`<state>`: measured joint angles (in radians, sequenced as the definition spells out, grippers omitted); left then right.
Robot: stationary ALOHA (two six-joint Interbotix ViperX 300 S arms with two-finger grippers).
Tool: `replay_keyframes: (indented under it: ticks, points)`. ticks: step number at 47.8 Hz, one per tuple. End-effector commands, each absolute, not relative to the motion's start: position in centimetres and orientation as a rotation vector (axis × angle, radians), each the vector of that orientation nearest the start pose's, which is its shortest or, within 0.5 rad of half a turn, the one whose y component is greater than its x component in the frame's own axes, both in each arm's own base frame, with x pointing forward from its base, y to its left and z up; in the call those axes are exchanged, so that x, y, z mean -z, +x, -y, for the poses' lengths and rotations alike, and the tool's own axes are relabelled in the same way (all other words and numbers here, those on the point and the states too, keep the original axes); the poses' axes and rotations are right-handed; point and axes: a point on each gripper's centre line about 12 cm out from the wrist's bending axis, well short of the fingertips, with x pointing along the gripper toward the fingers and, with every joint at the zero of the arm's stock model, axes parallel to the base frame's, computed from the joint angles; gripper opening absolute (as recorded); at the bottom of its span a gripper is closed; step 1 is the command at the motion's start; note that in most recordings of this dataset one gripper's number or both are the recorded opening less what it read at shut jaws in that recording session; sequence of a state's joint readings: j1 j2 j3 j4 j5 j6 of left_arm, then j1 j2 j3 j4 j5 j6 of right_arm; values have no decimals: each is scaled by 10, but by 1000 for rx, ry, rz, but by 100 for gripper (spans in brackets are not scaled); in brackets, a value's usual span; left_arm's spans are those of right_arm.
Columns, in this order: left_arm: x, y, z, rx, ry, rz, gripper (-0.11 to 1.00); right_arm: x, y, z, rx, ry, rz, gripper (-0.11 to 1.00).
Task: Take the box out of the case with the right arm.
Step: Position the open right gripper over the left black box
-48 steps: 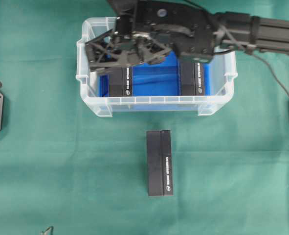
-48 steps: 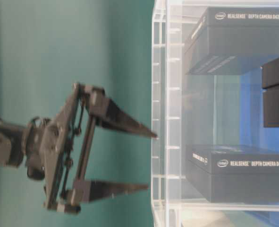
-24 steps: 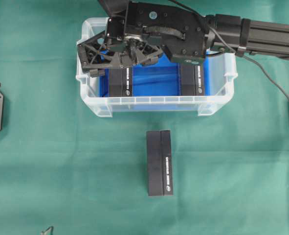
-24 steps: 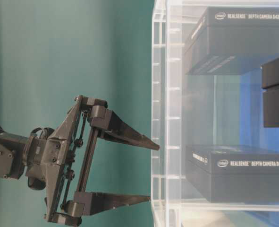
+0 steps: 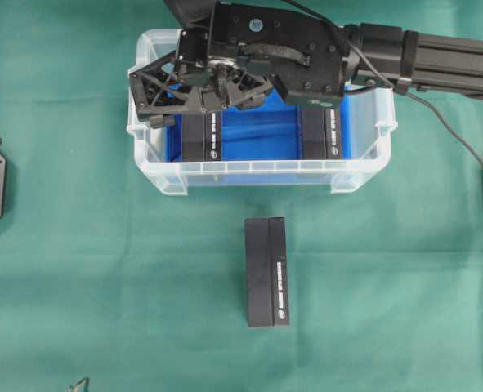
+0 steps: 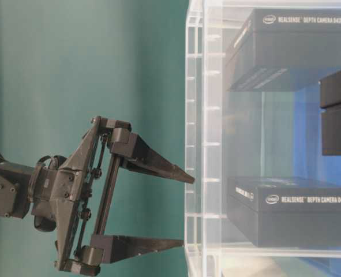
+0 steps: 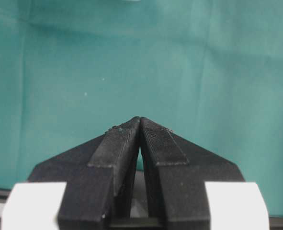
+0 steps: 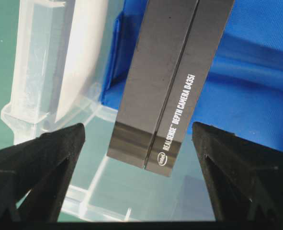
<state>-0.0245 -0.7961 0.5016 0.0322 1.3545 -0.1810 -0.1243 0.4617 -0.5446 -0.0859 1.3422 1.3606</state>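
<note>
Two "RealSense Depth Camera D435i" boxes (image 5: 200, 137) in case (image 5: 261, 174), right end effector (image 6: 184, 208) spread wide above.

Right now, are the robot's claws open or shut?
Left gripper: shut, holding nothing.
Right gripper: open, above a box in the case.

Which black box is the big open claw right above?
The left box in the case, beside the tub's left wall. The right gripper hovers open over it; the other cased box and the table box lie apart.

The right arm (image 5: 437, 57) reached in over the case (image 5: 147, 155), its right gripper (image 5: 199, 104) spread wide; the left gripper (image 7: 140, 125) was pinched together.
</note>
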Motion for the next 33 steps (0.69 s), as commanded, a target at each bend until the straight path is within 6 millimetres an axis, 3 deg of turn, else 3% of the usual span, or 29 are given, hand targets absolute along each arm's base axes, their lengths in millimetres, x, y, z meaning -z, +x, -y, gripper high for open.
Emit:
replay_keyframes:
  ticks: [1,33]
  points:
    - [-371,174,0,-100,-130,-1032,2,-301,515,74,964,1181,-896,96]
    - [-371,173,0,-100,-128,-1034,2,-300,515,75,984,1189,-881,96]
